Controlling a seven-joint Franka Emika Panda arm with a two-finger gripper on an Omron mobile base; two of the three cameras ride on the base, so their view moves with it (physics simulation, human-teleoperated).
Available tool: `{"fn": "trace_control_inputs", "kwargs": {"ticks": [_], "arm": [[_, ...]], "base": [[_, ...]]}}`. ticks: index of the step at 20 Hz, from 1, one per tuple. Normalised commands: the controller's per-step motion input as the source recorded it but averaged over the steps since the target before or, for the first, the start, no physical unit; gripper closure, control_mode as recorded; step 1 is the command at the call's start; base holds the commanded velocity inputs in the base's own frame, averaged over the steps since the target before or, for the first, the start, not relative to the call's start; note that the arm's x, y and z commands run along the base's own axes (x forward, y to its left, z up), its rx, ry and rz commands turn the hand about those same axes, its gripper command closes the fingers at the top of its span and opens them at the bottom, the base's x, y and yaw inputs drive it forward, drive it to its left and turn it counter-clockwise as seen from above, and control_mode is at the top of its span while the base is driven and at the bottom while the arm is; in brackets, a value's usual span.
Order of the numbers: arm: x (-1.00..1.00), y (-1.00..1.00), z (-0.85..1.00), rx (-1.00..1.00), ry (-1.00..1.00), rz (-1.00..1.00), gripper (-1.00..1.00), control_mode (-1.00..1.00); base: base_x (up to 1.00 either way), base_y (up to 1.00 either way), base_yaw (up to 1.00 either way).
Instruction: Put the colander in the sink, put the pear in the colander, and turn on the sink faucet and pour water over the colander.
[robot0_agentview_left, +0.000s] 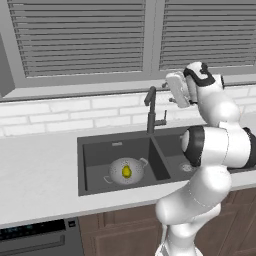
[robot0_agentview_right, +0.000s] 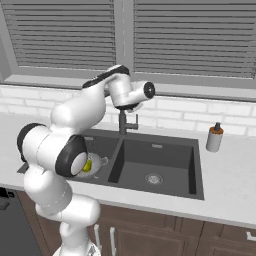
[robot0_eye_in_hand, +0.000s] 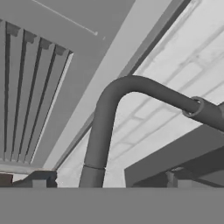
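A: Gripper (robot0_agentview_right: 131, 106) first: it hangs up beside the sink faucet (robot0_agentview_left: 151, 107), at the level of the top bend. Its fingers are hard to make out against the hand, but I take the jaws as standing wide apart, with nothing between them.

B: And the rest of the job?

A: Colander (robot0_agentview_left: 126, 170) sits in the left basin of the sink (robot0_agentview_left: 95, 150), and the pear (robot0_agentview_left: 127, 172) lies inside it. No water runs from the spout yet, so the faucet is what remains.

B: How will that faucet handle?

A: Stiff metal, fixed at its base, I'd judge; the spout should swivel and the small side lever (robot0_agentview_left: 163, 120) should pivot. Smooth round tube, so probably slippery to pinch. In the hand view the curved spout (robot0_eye_in_hand: 131, 89) passes close in front of the camera.

B: Where to take hold?

A: Push the lever rather than squeeze it; nudge the spout sideways near its bend to aim it over the colander.
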Motion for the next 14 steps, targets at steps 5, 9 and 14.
{"fn": "trace_control_inputs", "kwargs": {"ticks": [5,9,14], "arm": [[-0.17,-0.31,-0.19,0.08,-0.02,-0.05,-1.0,-1.0],[0.0,0.12,-0.64,-0.05,0.03,0.0,-1.0,-1.0],[0.13,0.29,-0.03,-0.02,0.0,0.0,-1.0,-1.0]], "base": [[0.0,0.0,0.0],[0.0,0.0,0.0],[0.0,0.0,0.0]]}}
